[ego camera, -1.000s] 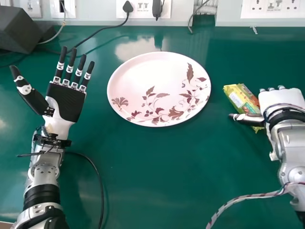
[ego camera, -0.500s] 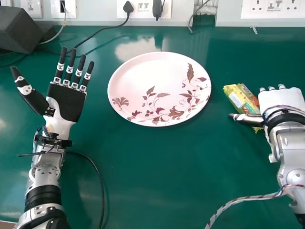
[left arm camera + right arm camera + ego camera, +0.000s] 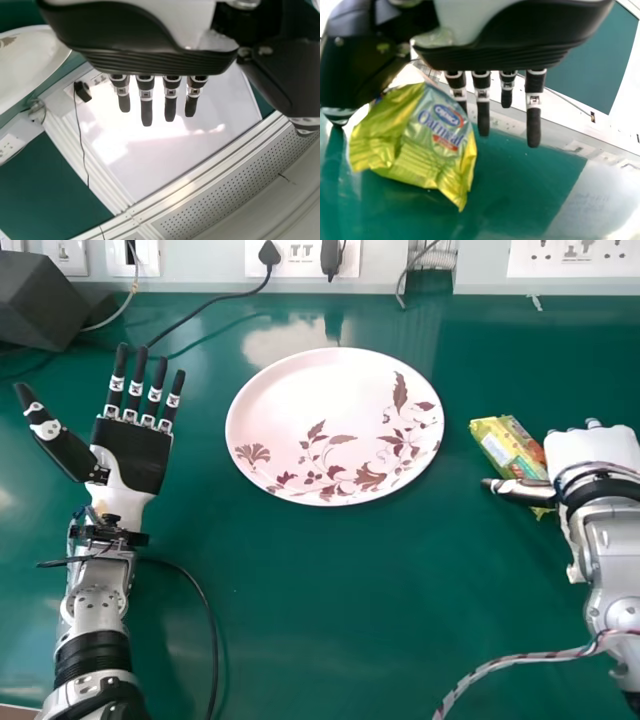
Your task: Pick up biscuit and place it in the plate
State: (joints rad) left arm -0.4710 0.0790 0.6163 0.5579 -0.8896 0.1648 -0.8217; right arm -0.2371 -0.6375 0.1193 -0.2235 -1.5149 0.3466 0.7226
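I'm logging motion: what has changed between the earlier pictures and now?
The left hand has shifted slightly to the robot's left, fingers open. I see nothing newly grasped or released. The right hand, biscuit packet and plate look essentially unchanged.

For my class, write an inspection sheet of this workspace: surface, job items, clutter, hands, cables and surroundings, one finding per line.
Surface: glossy green table with light reflections; spills, nothing seen.
Plate: pale round plate with brown leaf pattern, between the hands.
Biscuit: yellow-green packet right of the plate, not on it.
Clutter: dark box at the far left.
Left hand: left hand open, palm up, holding nothing.
Right hand: right hand open at the packet; contact cannot be told.
Cables: black cable beside left arm; striped cable by right arm.
Surroundings: wall sockets behind the table.
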